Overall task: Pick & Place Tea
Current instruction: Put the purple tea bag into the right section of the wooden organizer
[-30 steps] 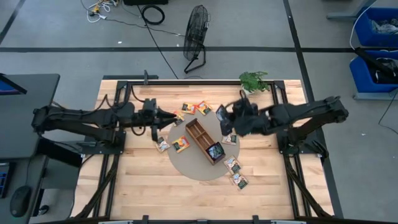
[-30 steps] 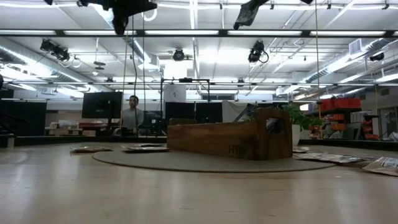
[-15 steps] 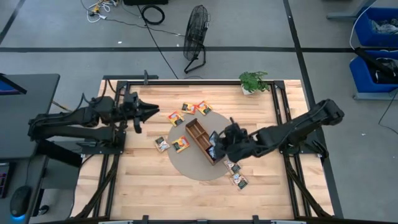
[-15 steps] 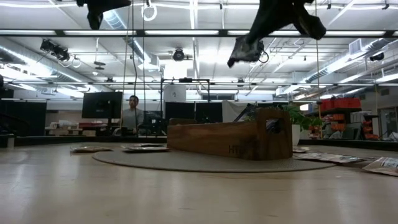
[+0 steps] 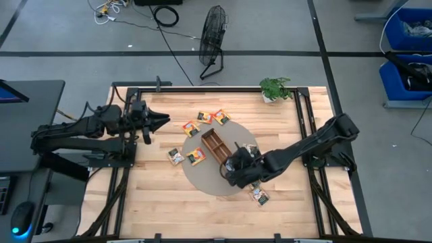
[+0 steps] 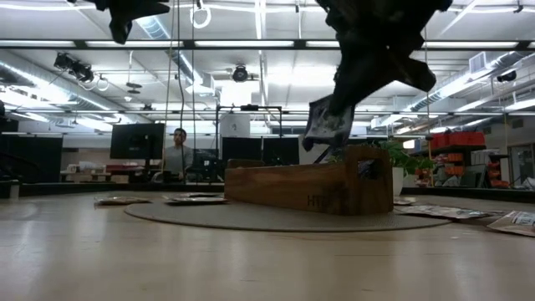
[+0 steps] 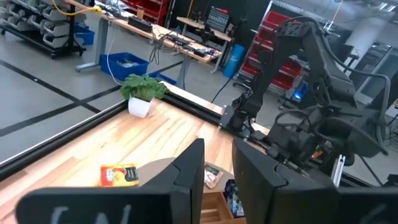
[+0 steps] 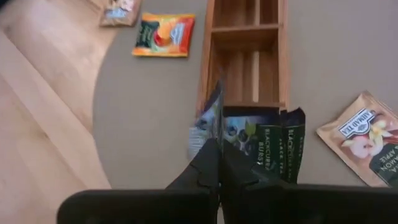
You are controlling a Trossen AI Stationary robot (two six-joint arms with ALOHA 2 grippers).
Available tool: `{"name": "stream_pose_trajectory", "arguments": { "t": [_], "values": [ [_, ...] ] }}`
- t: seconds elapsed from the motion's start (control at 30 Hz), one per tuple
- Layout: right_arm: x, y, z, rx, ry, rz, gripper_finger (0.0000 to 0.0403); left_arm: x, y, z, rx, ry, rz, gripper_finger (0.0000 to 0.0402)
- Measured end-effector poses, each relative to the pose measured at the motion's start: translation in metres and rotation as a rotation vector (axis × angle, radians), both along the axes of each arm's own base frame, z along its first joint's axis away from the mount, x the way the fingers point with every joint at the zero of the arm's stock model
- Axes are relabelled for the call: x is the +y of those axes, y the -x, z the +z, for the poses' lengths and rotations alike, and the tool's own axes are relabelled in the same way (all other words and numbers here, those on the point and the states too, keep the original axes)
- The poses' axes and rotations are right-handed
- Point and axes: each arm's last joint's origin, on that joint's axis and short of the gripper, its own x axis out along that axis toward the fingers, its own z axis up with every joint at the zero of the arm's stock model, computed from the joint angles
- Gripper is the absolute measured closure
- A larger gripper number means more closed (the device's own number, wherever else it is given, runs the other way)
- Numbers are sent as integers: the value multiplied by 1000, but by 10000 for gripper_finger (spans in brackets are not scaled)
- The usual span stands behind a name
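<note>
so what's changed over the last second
The right gripper, shut on a dark sachet, swung from beside the plant-side end of the wooden tray down to its other end, over the sachets already filed there. The left gripper drew back off the mat. Tray and loose sachets stayed put.

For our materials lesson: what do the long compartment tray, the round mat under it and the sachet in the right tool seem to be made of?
Tray: wood by its look, brown with visible grain, matte.
Mat: grey-beige, flat and dull, perhaps felt or rubber; unclear.
Sachet in the right tool: thin printed wrapper, slightly glossy, likely foil or coated paper.
</note>
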Motion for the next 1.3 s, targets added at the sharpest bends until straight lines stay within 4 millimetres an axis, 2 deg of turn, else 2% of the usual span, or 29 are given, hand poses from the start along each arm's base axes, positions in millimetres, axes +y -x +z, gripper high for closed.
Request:
{"name": "stream_pose_trajectory", "arguments": {
  "t": [0.27, 0.57, 0.8, 1.3],
  "values": [
    [0, 0, -16, 75, 28, -29, 403, 0, 0, -1, 8, 11, 1, 317],
    [-12, 0, -15, 114, 67, -39, 403, 0, 0, -1, 8, 11, 3, 317],
    [-11, -1, -15, 107, 75, -28, 403, 0, 0, -1, 8, 12, 3, 317],
    [-7, -10, -29, 116, 85, 3, 403, 0, 0, -2, 15, 11, 4, 317]
  ]
}}
